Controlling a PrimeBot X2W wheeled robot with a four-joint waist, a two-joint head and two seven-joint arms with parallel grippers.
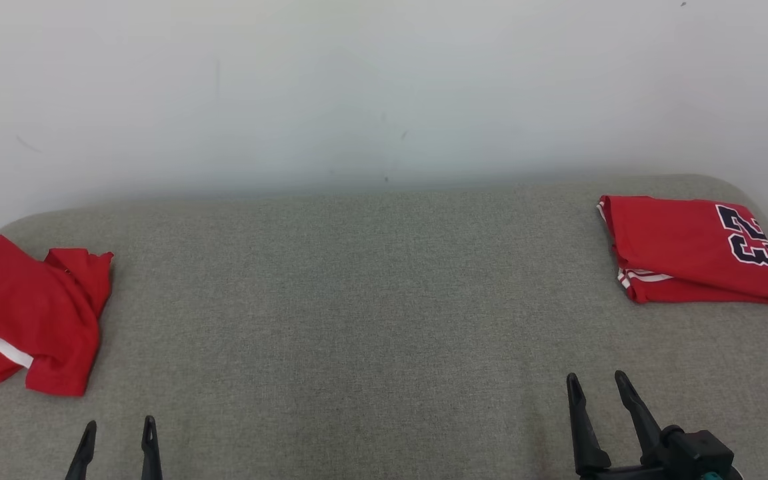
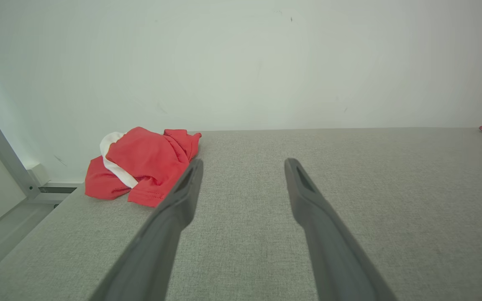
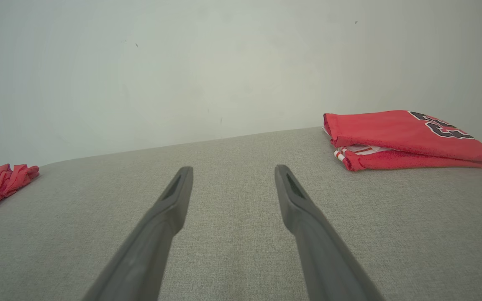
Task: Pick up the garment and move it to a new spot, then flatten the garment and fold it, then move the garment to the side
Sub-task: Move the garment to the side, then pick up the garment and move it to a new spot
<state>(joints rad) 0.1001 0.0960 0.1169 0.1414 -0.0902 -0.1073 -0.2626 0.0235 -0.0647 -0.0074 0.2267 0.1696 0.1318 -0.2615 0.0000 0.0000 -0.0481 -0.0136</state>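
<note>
The crumpled red garment with a white stripe [image 1: 31, 313] lies at the far left of the grey woven fabric-covered surface [image 1: 357, 300]. In my left wrist view this garment [image 2: 144, 167] sits right at the surface's left edge near the back corner, one red lobe reaching that edge. Beyond it a pale metal frame bar [image 2: 2, 154] slants up beside the white wall [image 1: 357, 87]. The cloth is bunched, with a hemmed edge toward me, a ridge of folds along its right side, and the white band curving across its left part. On the opposite side, near the rounded rear right corner, a folded red jersey with dark white-outlined numerals [image 1: 684, 250] lies flat and squared. Red-and-white trim shows at its left fold, and its right corner comes close to the surface's right edge. Between the two pieces I have a broad stretch of bare grey fabric running back to the wall. The left gripper [image 1: 120, 423] hangs low at the near left, its two dark fingers spread wide with nothing between them, apart from the crumpled garment. From the wrist, this gripper [image 2: 244, 163] points just to the right of the cloth. The right gripper [image 1: 595, 375] hovers at the near right, fingers likewise parted and empty, well short of the folded jersey [image 3: 391, 129].
</note>
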